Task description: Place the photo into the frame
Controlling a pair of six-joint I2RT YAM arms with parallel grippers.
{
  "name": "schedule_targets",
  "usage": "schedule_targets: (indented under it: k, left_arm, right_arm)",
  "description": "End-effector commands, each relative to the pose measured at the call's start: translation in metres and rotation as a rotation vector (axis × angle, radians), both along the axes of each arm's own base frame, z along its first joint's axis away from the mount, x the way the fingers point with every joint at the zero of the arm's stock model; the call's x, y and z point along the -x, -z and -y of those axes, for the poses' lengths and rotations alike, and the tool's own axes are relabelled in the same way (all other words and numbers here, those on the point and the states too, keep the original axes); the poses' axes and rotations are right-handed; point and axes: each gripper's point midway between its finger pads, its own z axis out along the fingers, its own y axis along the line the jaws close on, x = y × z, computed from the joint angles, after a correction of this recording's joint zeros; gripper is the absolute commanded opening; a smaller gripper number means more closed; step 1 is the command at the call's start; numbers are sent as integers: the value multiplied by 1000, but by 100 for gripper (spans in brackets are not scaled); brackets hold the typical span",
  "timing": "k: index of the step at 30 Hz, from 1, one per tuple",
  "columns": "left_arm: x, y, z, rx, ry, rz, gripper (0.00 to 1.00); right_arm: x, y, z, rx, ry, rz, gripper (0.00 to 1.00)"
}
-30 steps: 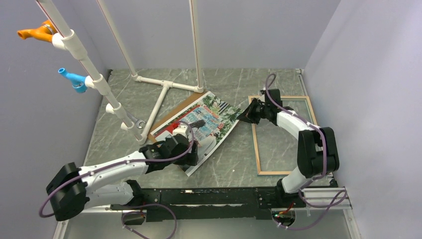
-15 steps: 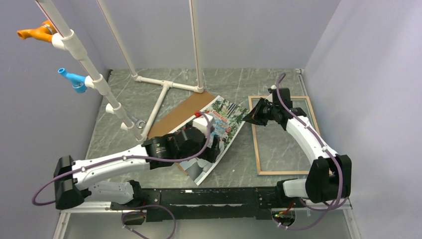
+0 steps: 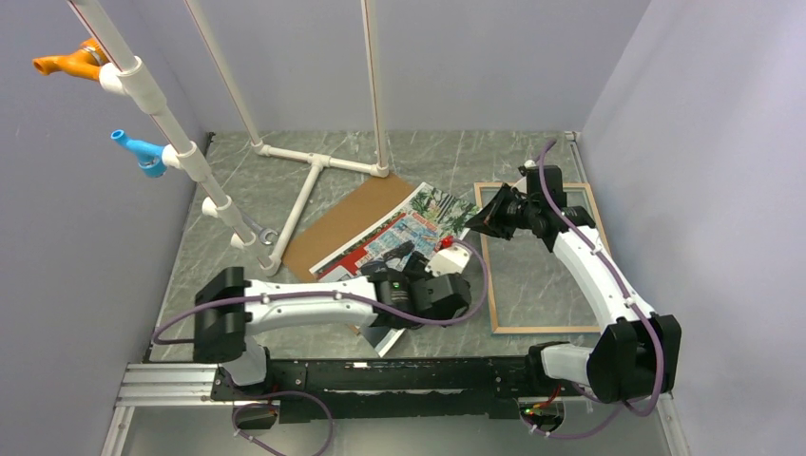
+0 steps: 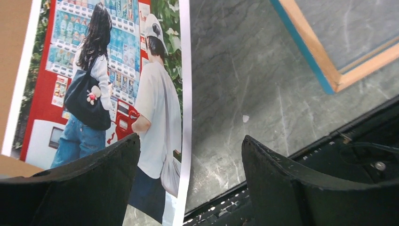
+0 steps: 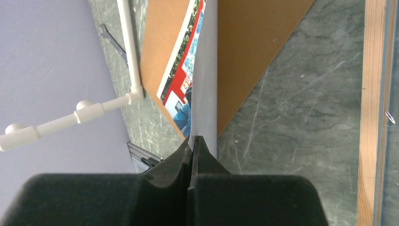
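R pincer (image 5: 192, 141) is pressed together on the photo (image 3: 418, 220), pinching its 3 o'clock corner. That end lifts off the tabletop (image 3: 428, 157) & the sheet's pale back shows edge-on in the wrist view. L pincer (image 4: 190, 165) is spread wide over the photo's 6 o'clock end, one finger above the print, the other above bare top, w/ nothing pinched btw them as far as I can tell. Progress, my read: early-to-mid. The print is gripped & partly raised but not in the frame (image 3: 527, 330), which lies flat just at 3 o'clock of it w/ nothing in its opening. Left to do: carry the print across, square it to the opening, lay it in. Materials: the print is thin, floppy paper w/ a white border, red vending machines & greenery. The frame has slim light-wood rails, a blue outer edge & a clear pane. The backing board (image 3: 342, 223), at 10 o'clock & partly under the photo, is plain brown, matte, prob. stiff. The tabletop is grey-green w/ pale veins. The pincer pads are black & matte.
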Motion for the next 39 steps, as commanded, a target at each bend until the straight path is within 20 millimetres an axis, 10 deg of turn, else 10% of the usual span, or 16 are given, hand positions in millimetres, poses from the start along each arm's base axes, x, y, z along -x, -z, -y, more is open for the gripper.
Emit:
schedule_targets:
  k: [1, 21, 30, 33, 39]
  left_arm:
    - [-8, 0, -12, -118, -128, 79, 81]
    - [-24, 35, -57, -303, -311, 179, 41]
    - [-24, 27, -61, -283, -321, 178, 0]
    - [-24, 16, -59, -240, -314, 165, 0]
    - [-25, -19, -54, -118, -266, 109, 0]
  right_arm:
    - [1, -33, -5, -53, -6, 52, 0]
    - [9, -55, -18, -141, -59, 75, 6]
    - [8, -61, -17, -128, -79, 116, 10]
    - [6, -63, -12, -84, -74, 151, 49]
    - [7, -64, 5, 49, -62, 191, 90]
